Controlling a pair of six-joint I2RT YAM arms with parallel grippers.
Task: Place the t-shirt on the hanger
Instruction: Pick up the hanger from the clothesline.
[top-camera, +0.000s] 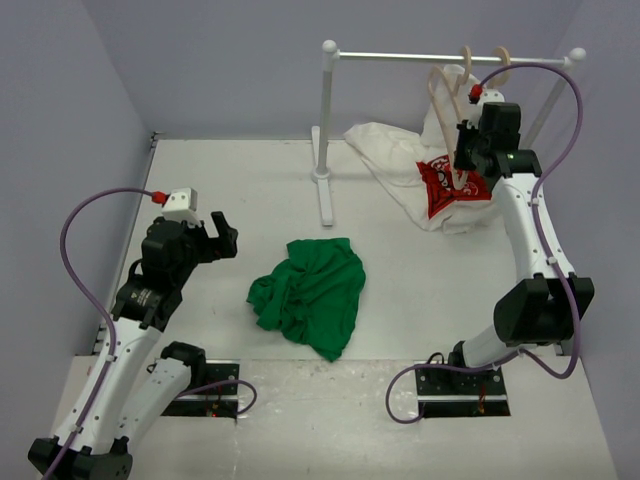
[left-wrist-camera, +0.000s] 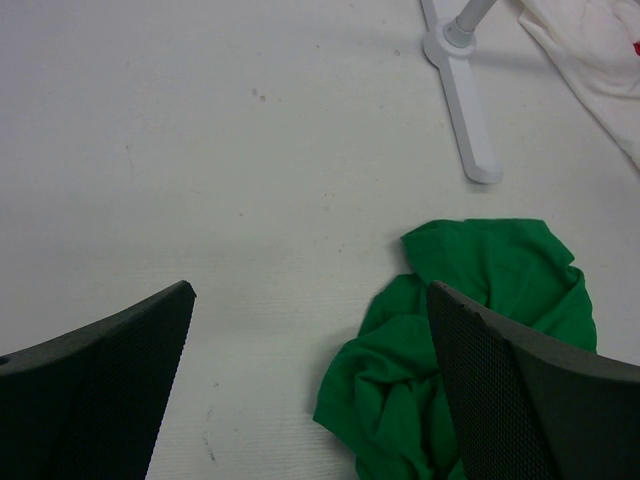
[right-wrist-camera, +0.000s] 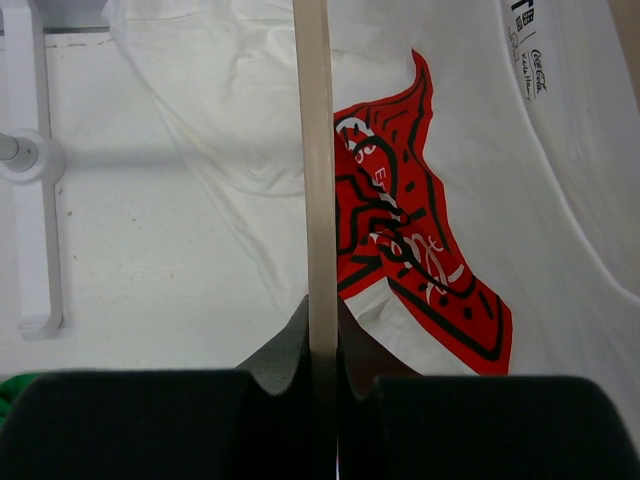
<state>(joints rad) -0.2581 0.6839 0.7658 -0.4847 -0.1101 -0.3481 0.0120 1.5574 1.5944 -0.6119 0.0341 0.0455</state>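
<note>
the white tabletop (top-camera: 250, 190) carries a white metal garment rack (top-camera: 327, 120) at its far side; a white shirt with a red graphic (top-camera: 405, 160) sags from the rack's right end onto the surface; the plain green cotton t-shirt (top-camera: 310, 295) lies crumpled in front of the rack's foot, close to it; the thin pale beige wooden hanger (right-wrist-camera: 318, 180) hangs at the rack's right end, against the white shirt; the right tool (right-wrist-camera: 322, 335) is pressed together on a slim bar of that hanger; the left tool (top-camera: 213, 232) hovers in front of the rack, left of its foot, fingers spread wide and holding nothing.

as i judge it, the hook may catch on the rail when the hanger is lifted off; the narrow bar may twist or slip in so small a pinch; the white shirt could snag and drag along.

the t-shirt sits just right of the left tool, near but not touching; it is well apart from the right tool.
</note>
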